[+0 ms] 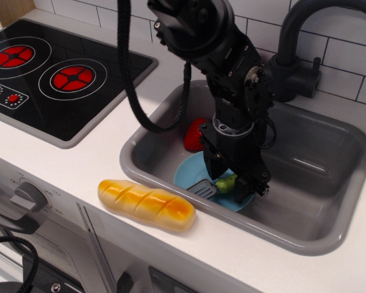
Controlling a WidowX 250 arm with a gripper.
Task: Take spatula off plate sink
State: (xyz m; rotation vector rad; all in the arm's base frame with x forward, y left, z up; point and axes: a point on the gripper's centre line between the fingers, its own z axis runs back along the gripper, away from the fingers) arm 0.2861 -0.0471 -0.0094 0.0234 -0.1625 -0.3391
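The spatula lies on the light blue plate (189, 174) at the front left of the grey sink (329, 226). Its dark grey slotted blade (202, 188) points to the front left. Its lime-green handle (226, 182) shows only in part between my fingers. My gripper (230, 181) is lowered onto the plate and straddles the handle, one finger (216, 166) behind it and one in front. The jaws look open, close to the handle. I cannot tell whether they touch it. The arm hides the plate's right half.
A red pepper toy (194, 135) lies in the sink just behind the plate. A bread loaf toy (146, 204) lies on the counter in front of the sink. The dark faucet (293, 49) stands behind the sink. The black stovetop (49, 76) is at the left.
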